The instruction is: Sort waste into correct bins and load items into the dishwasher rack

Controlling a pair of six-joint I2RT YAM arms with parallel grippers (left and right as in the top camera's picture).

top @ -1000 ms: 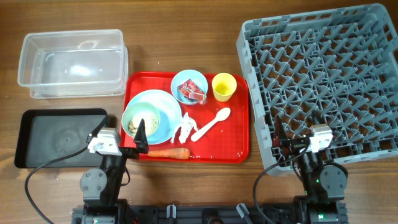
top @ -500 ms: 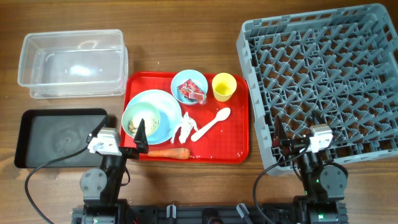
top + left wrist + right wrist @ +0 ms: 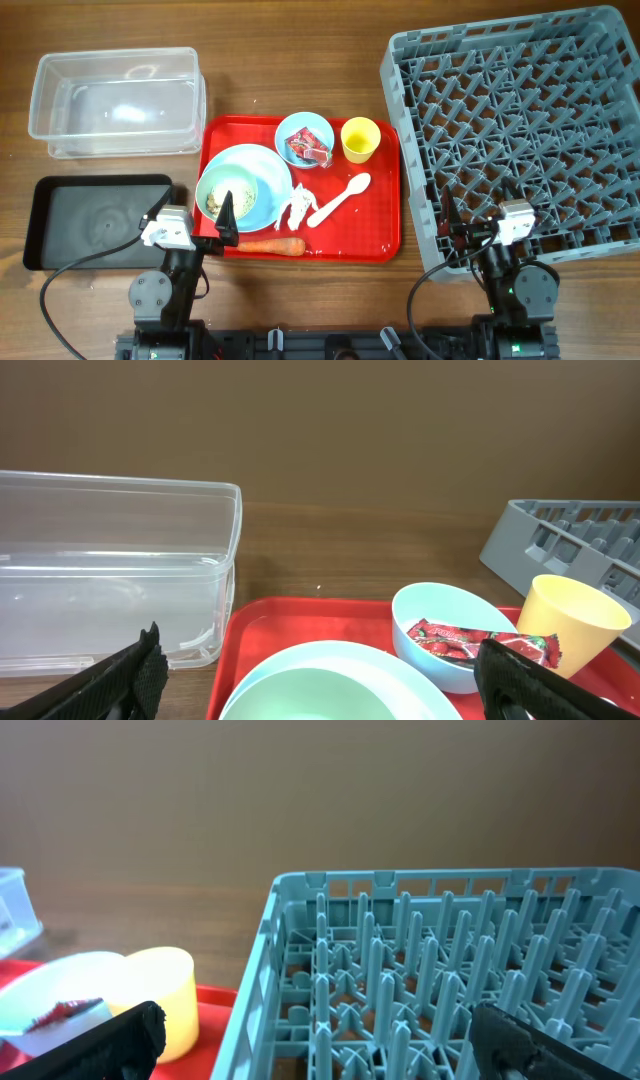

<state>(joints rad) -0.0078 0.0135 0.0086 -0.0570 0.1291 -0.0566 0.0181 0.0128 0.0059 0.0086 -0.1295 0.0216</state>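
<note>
On the red serving tray (image 3: 380, 215) a pale blue plate (image 3: 272, 178) holds a mint-green bowl (image 3: 228, 192) with rice-like scraps (image 3: 214, 203). A small pale blue bowl (image 3: 300, 128) holds the red foil wrapper (image 3: 310, 150). The yellow cup (image 3: 360, 139), white spoon (image 3: 340, 199), white tissue (image 3: 296, 208) and carrot (image 3: 270, 245) also lie there. My left gripper (image 3: 195, 225) is open and empty at the tray's front left, with the mint bowl (image 3: 330, 695) below its right finger. My right gripper (image 3: 480, 222) is open and empty at the front edge of the grey rack (image 3: 520, 120).
The clear tub (image 3: 115, 103) stands at the back left and the black tray (image 3: 95, 222) in front of it, left of my left arm. The left wrist view shows the tub (image 3: 110, 570), the wrapper (image 3: 480, 640) and the cup (image 3: 575, 620). The right wrist view shows rack pegs (image 3: 450, 960).
</note>
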